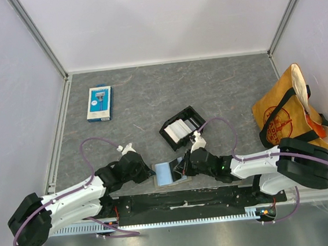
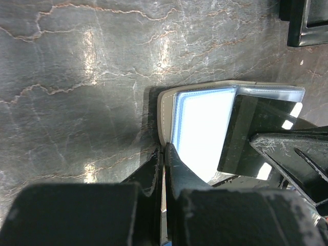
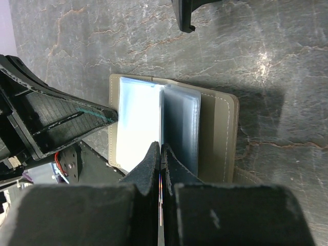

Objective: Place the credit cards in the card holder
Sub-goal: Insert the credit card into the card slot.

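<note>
top view: the card holder lies open on the grey marbled table at its near edge, between the two grippers. the left gripper has its fingers pressed together on the holder's left border, with a pale strip of the cover showing between them in the left wrist view. the right gripper is clamped on a dark credit card, held on edge over the holder's clear pockets; in the right wrist view this card appears only as a thin line between the fingers. behind the holder, a black tray contains white credit cards. a blue-and-white retail pack lies at far left, and a yellow tote bag sits at right.
</note>
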Controlling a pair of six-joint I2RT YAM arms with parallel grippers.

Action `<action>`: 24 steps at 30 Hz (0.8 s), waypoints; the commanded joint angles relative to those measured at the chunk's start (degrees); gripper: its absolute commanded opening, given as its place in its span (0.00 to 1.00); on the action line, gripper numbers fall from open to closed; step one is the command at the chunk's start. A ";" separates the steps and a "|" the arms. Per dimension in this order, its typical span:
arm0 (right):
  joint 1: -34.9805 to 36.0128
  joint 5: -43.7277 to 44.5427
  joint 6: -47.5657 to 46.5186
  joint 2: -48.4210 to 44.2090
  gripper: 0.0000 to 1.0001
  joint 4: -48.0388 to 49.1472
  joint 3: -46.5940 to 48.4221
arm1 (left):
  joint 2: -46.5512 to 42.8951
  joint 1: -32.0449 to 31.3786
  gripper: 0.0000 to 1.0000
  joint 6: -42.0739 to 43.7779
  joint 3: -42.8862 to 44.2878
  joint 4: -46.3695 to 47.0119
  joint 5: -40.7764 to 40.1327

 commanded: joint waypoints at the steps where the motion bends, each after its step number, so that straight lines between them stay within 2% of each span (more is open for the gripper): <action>1: -0.25 -1.07 1.28 0.29 0.00 4.24 -1.21 | -0.73 -0.10 0.02 -1.73 -0.49 0.39 -1.48; 24: -0.25 -3.88 2.16 5.39 0.00 8.03 -1.04 | -1.26 -0.10 0.02 -1.99 -0.75 0.56 -1.39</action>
